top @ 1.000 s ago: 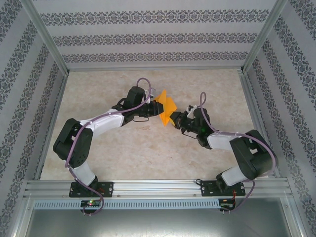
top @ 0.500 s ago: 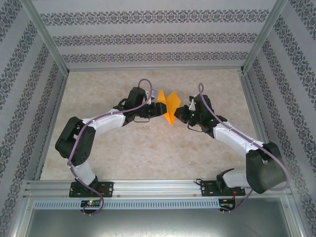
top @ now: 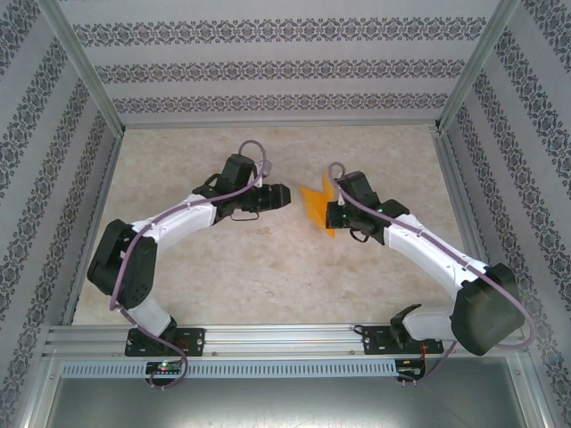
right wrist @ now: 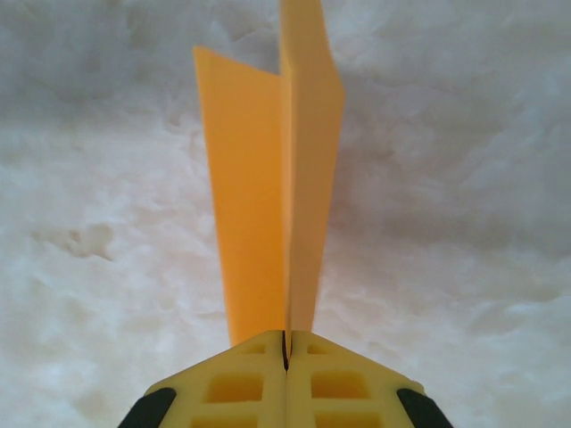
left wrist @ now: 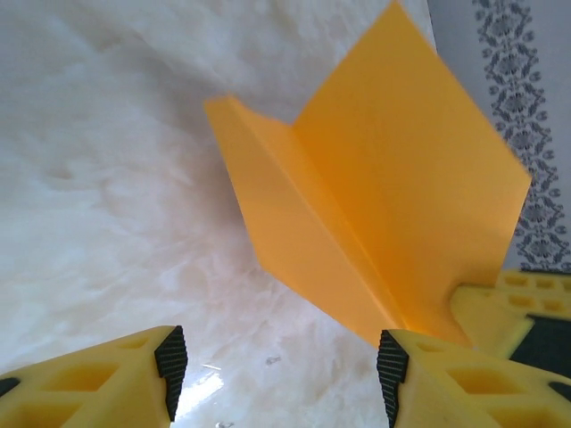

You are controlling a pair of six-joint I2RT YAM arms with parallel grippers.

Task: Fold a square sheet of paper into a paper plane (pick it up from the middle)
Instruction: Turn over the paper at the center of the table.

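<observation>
From above, the right end effector [top: 330,217] is gripping the orange paper plane [top: 314,201] over the middle of the surface [top: 268,276]. From the left wrist, the left end effector [left wrist: 277,361] is gaping empty before the plane's creased wings [left wrist: 384,205]. From the right wrist, layered folds are sticking out of the clenched fingers [right wrist: 241,388].

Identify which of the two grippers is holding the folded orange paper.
The right gripper: its jaws are pinched shut on the paper plane, gripping it at the fold. The left gripper stands open and empty, short of the paper.
</observation>
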